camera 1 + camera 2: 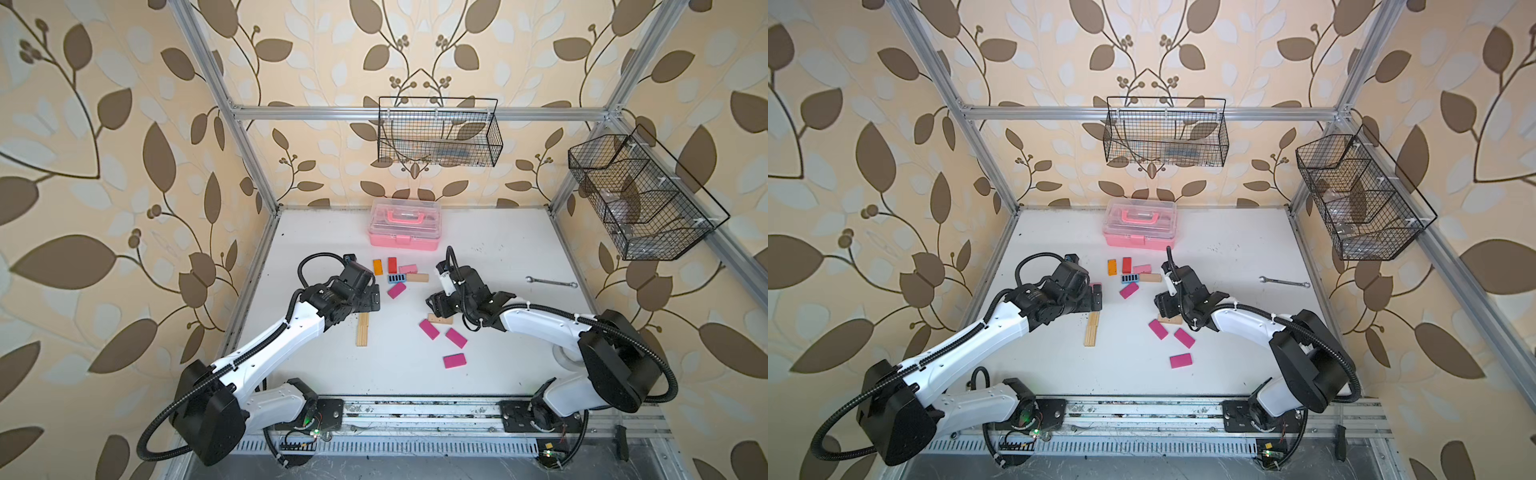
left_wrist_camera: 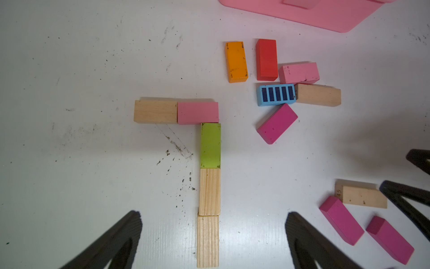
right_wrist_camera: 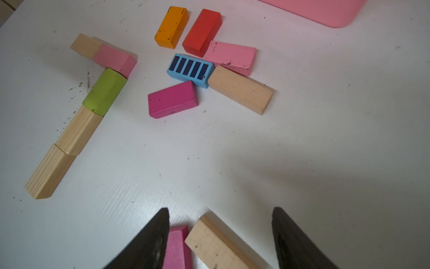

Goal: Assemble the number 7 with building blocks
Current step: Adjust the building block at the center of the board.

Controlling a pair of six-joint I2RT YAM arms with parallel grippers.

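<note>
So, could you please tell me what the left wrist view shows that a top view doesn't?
Only the left wrist view: the whole number 7, with its lime green block, which the left arm covers from above. Only a top view: the wrench, the wire baskets, a fourth magenta block. Both: the pink case, the orange block, the blue-striped block.

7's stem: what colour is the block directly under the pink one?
That block is lime green, and it shows best in the left wrist view.
</note>
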